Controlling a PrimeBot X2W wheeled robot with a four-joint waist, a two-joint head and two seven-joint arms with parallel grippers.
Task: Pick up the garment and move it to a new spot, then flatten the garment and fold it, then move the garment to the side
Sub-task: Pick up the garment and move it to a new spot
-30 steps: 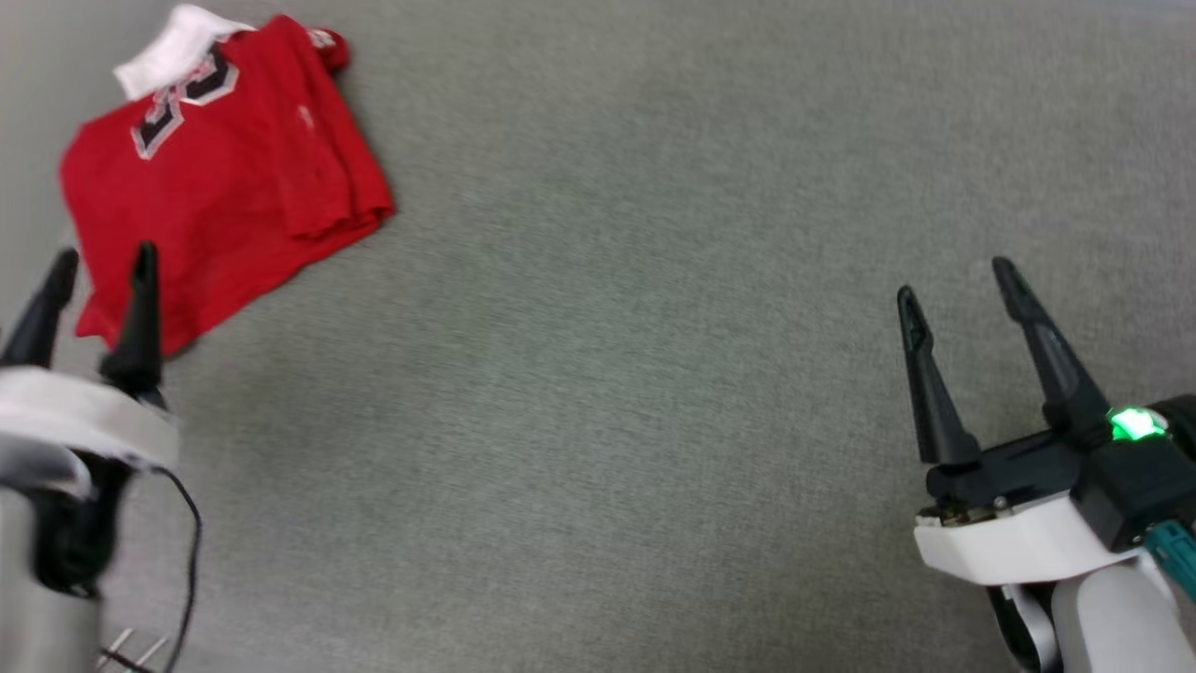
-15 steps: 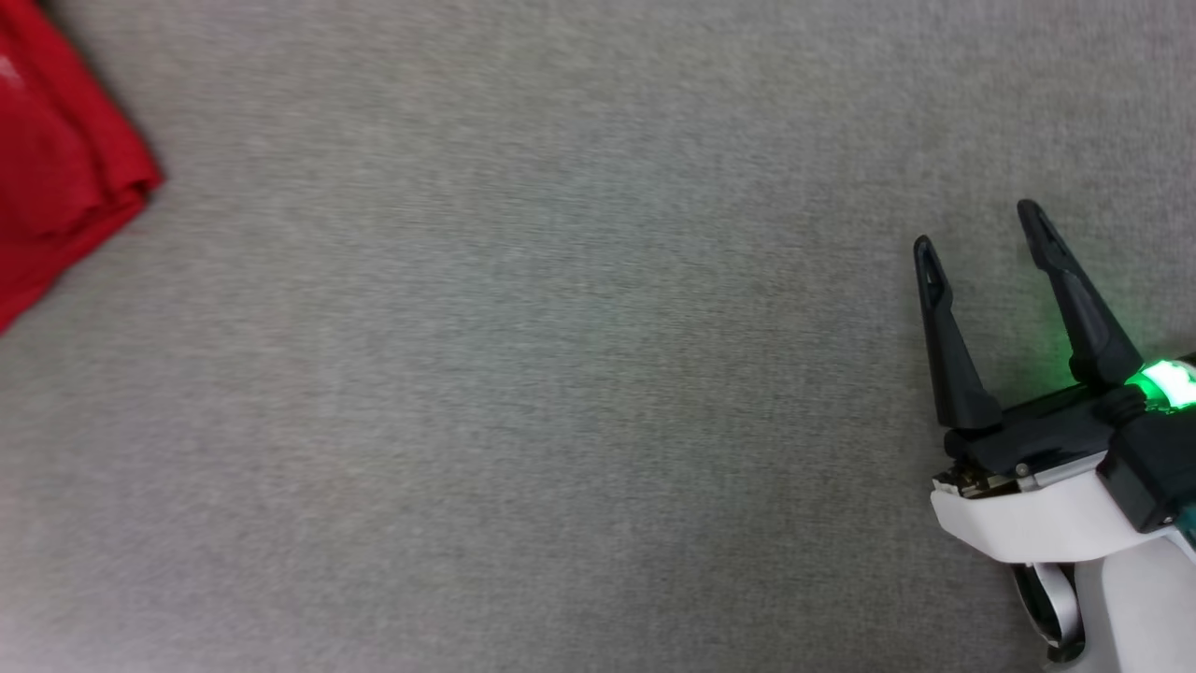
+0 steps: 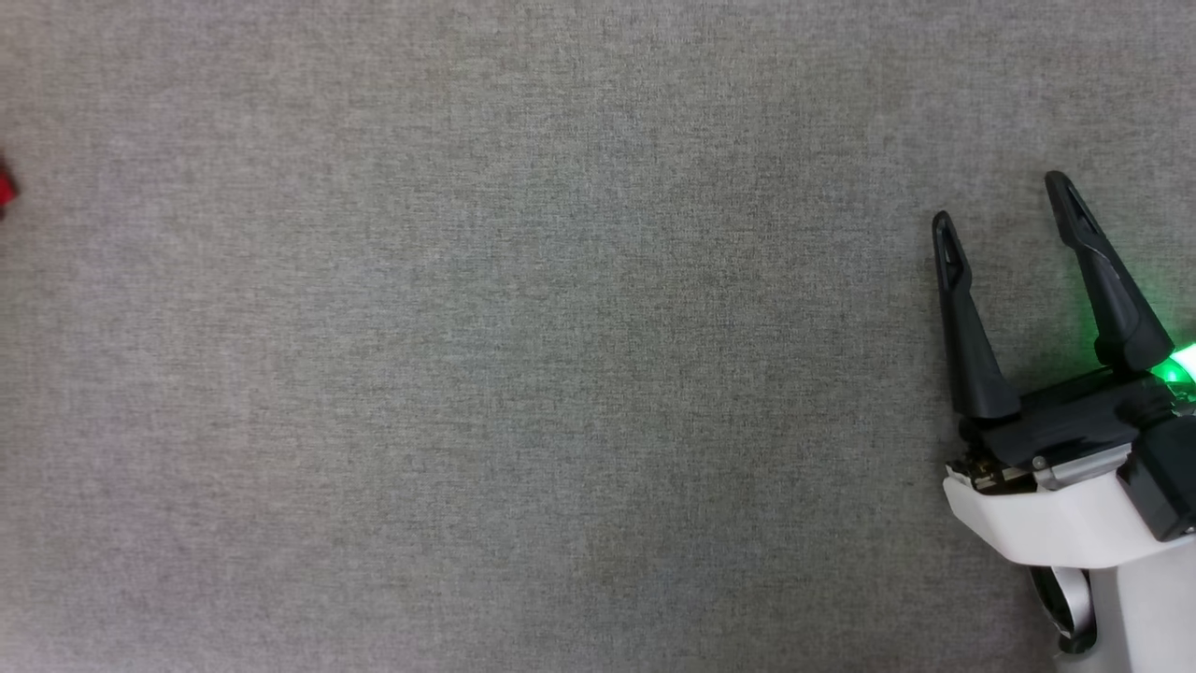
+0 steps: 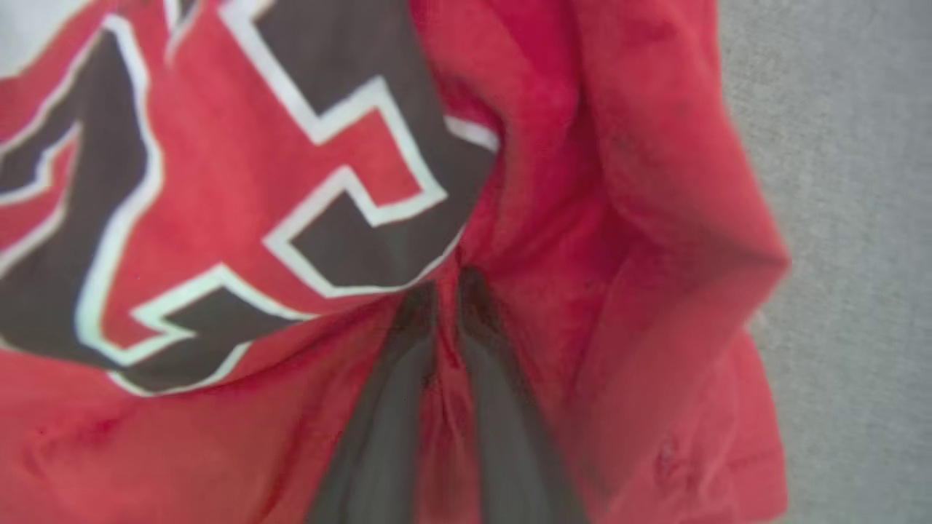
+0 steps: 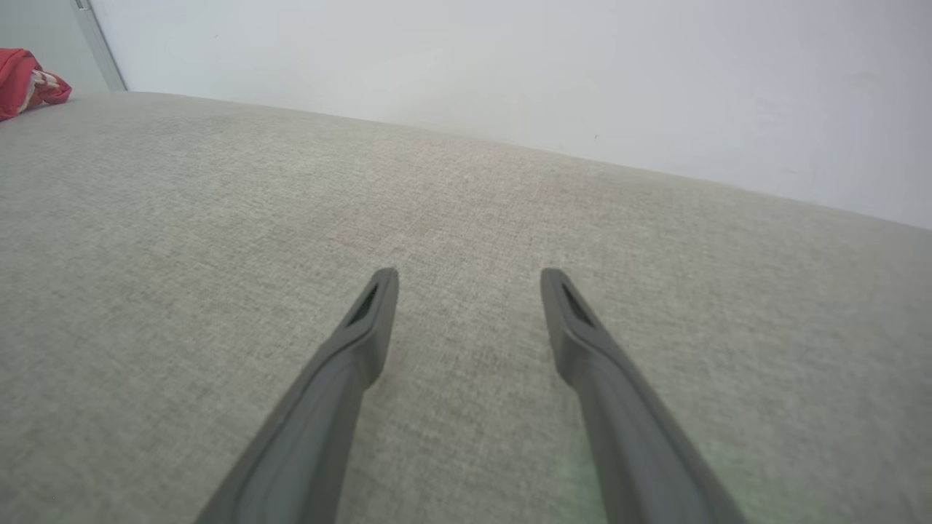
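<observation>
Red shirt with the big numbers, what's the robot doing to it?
The robot's left gripper is pinching a fold of the red shirt, right beside the black, white-edged numbers. Cloth is bunched between its two fingers. The right gripper is open and empty. It hovers over the gray surface, well away from the shirt.
</observation>
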